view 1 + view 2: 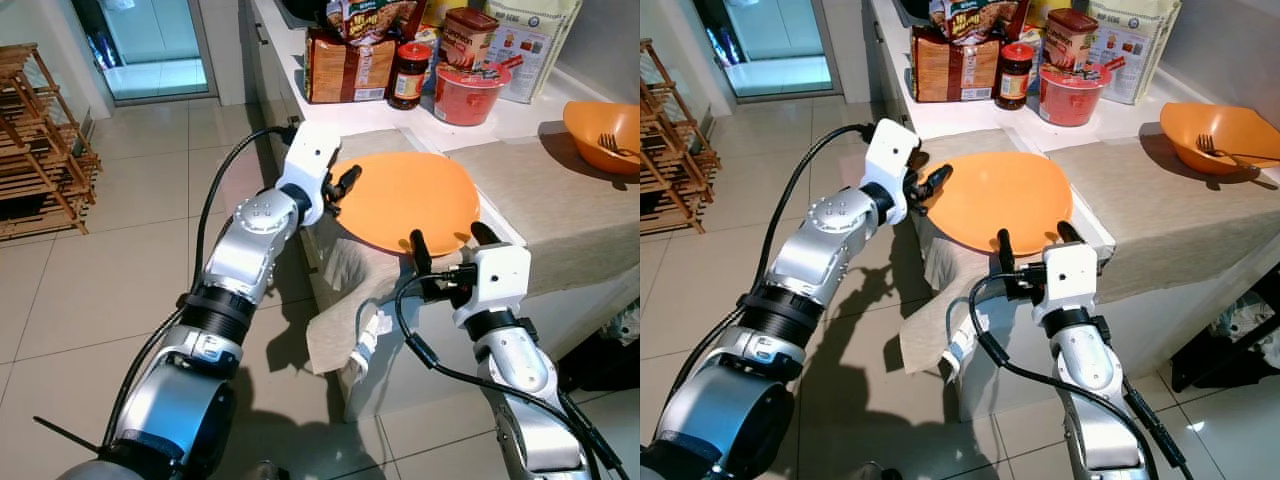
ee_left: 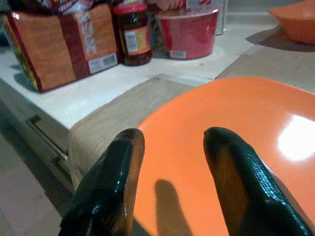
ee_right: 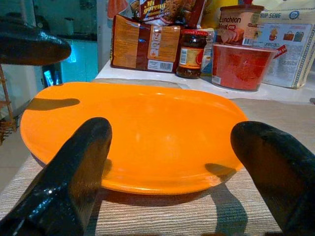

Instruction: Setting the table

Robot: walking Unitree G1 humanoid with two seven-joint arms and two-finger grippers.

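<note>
The table [image 1: 585, 290] runs across the right half of the frame, white, with a beige cloth [image 1: 560, 215] draped over its near edge and hanging down in the lower middle. On that cloth, in the centre of the frame, lies the orange plate [image 1: 405, 200], close to the table's corner and partly over the hanging part of the cloth. A slip of the cloth could carry the plate off the edge, and a tug from either arm would be enough to cause it.

At the upper right sits an orange bowl [image 1: 603, 132] with a fork [image 1: 617, 147] in it. Along the top middle stand a red tub [image 1: 470, 92], a brown packet [image 1: 345, 65] and a dark jar [image 1: 408, 75]; a sweep of the plate toward them could knock the jar over.

The left gripper [image 1: 342, 190] is at the plate's left rim, its fingers [image 2: 110, 191] spread wide and holding nothing, one over the plate and one beside it. The right gripper [image 1: 447, 242] is at the near rim, fingers [image 3: 69, 187] wide apart and empty. If only one closes and lifts, the plate would likely tilt and slide.
</note>
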